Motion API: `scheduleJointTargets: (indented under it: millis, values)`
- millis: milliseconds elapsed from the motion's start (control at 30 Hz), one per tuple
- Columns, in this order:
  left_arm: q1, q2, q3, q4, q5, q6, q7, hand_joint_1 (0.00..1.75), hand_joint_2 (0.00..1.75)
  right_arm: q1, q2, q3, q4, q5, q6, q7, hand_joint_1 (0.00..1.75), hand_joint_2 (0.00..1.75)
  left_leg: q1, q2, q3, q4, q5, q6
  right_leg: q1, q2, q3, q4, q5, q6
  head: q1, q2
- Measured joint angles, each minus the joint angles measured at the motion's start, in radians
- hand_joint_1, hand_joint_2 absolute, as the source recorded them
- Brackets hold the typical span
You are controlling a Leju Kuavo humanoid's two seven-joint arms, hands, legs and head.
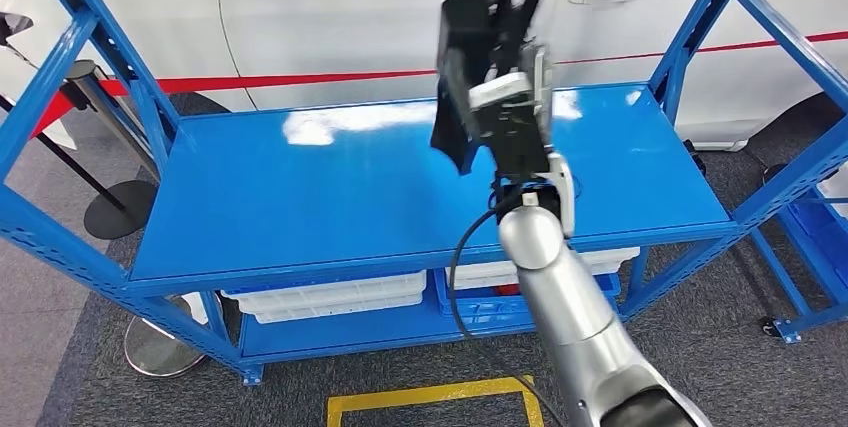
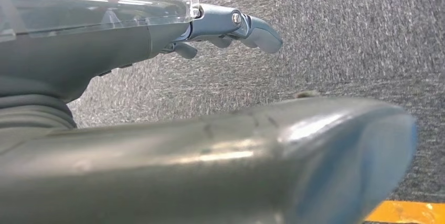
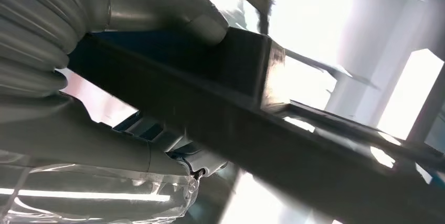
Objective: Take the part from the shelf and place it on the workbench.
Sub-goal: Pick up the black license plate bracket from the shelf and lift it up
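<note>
The robot's right hand (image 1: 510, 112) grips a flat, black, angular plastic part (image 1: 468, 57) raised above the glossy blue metal shelf (image 1: 330, 187) — lifted clear, likely for carrying to the workbench — while its empty left hand (image 2: 231, 30) hangs loosely over grey carpet (image 2: 341, 40).

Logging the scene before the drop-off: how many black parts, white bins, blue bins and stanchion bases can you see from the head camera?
Black part, held by the right hand above the blue shelf: 1
White bins: 2
Blue bin: 1
Stanchion bases: 2
Total: 6
</note>
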Motion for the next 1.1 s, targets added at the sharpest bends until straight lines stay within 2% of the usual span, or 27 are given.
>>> scheduleJointTargets:
  millis: [167,333,733,900,1100]
  values:
    - [-0.006,0.009,0.047,0.014,0.022,-0.009,-0.02,0.0,0.0,0.006,-0.14,-0.054,-0.201,-0.157,-0.04,-0.047,1.75,1.75,-0.001,0.001,-0.001,0.001,-0.001,0.001,-0.001,0.002,-0.001,0.0,0.002,0.003,0.0,0.0]
    - [-0.012,0.015,0.08,0.024,0.043,-0.015,-0.014,0.0,0.0,0.024,-0.219,-0.079,-0.297,-0.234,-0.038,-0.068,1.75,1.75,-0.001,0.001,-0.001,0.001,0.0,0.002,-0.002,0.002,-0.001,-0.001,0.002,0.004,0.0,0.0]
    - [-0.017,0.025,0.133,0.033,0.096,-0.051,-0.032,0.0,0.0,0.112,-0.349,-0.124,-0.363,-0.391,-0.027,-0.142,1.75,1.75,-0.001,0.001,-0.002,0.001,0.0,0.003,-0.001,0.001,-0.001,0.0,0.002,0.004,0.0,0.0]
    - [-0.02,0.028,0.146,0.034,0.104,-0.045,-0.012,0.0,0.0,0.111,-0.372,-0.128,-0.352,-0.461,0.001,-0.15,1.75,1.75,-0.001,0.001,-0.002,0.001,0.0,0.003,-0.001,0.001,-0.001,0.0,0.002,0.004,0.0,0.0]
    - [-0.022,0.031,0.162,0.034,0.117,-0.018,0.034,0.0,0.0,0.083,-0.391,-0.122,-0.295,-0.664,0.037,-0.161,1.75,1.75,-0.004,0.0,-0.004,0.004,0.001,0.005,-0.004,0.0,-0.002,-0.002,0.004,0.007,0.0,0.0]
